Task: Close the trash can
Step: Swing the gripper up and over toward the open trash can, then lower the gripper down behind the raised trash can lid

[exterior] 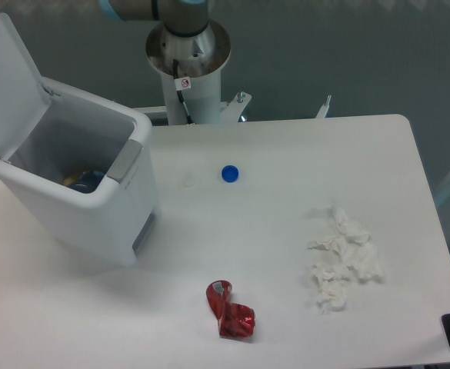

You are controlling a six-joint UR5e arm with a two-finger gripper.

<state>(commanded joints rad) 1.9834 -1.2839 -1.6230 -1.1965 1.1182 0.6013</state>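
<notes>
Trash can at 9 o'clock on table, lid upright, open. Gripper out of frame; jaw state cannot be told. Risk: unseen approach striking lid edge, shoving can sideways rather than swinging lid down.

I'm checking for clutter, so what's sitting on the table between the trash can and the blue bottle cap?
In the camera view, a faint clear round cap lies between the trash can and the blue bottle cap; otherwise only bare white table.
</notes>
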